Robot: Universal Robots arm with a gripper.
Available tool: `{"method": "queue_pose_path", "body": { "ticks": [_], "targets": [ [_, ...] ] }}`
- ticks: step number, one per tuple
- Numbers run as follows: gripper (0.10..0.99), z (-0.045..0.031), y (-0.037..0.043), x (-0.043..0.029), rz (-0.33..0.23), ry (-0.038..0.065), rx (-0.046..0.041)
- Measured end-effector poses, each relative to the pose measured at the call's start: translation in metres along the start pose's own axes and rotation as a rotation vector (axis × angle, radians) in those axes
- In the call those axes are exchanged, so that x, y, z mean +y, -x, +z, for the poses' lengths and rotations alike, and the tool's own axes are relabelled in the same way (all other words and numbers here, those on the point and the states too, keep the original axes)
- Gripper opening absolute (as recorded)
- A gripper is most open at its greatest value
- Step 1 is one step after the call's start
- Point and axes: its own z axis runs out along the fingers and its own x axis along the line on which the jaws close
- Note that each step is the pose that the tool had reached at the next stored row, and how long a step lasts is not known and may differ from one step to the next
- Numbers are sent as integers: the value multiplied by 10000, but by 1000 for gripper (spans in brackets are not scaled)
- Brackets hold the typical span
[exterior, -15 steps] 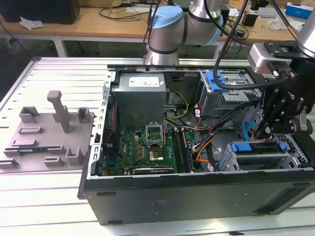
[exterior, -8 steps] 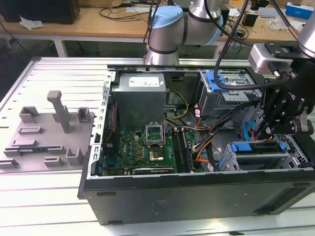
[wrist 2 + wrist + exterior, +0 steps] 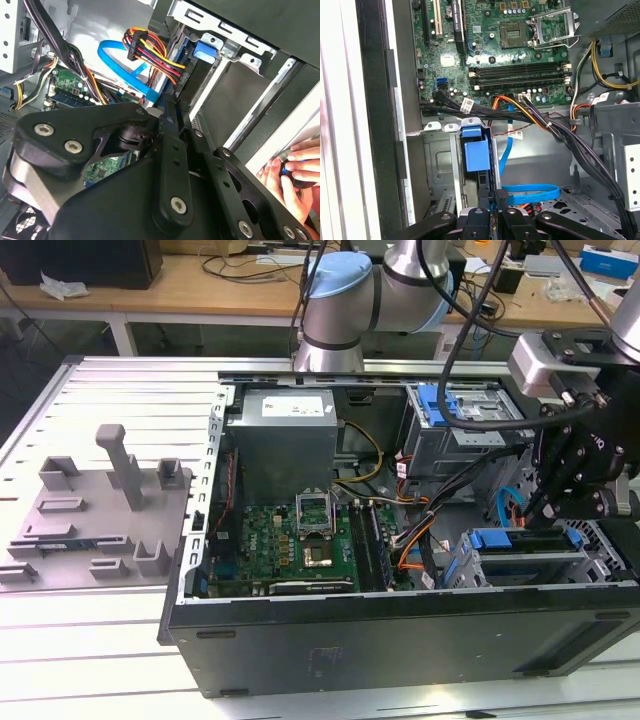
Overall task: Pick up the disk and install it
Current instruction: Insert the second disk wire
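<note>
- The computer case's black side wall (image 3: 400, 640) is nearest in the exterior view, and the case lies open-side up on a slatted metal table (image 3: 90, 660).
- At the table's left edge in the exterior view, beside the case, sits a grey fixture plate (image 3: 90, 530) with upright blocks and one taller post.
- Inside the case, the green motherboard (image 3: 290, 540) covers the floor at the left end, its processor socket (image 3: 318, 555) standing open.
- The grey power supply (image 3: 285, 440) (white sticker on top) stands against the far wall behind the board.
- A metal drive cage (image 3: 460, 430) with a blue latch fills the far right corner.
- The disk (image 3: 525, 545) is in the bay at the case's near right corner, its blue bracket showing at both ends; in the first wrist view it (image 3: 475, 150) appears edge-on.
- The gripper (image 3: 527, 515) reaches down onto it, and in the first wrist view its fingers (image 3: 480, 220) are drawn narrow, pinching the disk's edge.
- A blue flat cable (image 3: 530, 192) loops just beside the gripper (image 3: 495, 212).
- In the second wrist view, a person's hand (image 3: 292, 172) rests outside the case wall.
</note>
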Motion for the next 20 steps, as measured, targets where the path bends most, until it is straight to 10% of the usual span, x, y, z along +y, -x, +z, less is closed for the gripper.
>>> {"method": "queue_pose_path", "body": {
  "ticks": [20],
  "targets": [
    [161, 17, 2, -20, -25, 1, -2]
  ]
}}
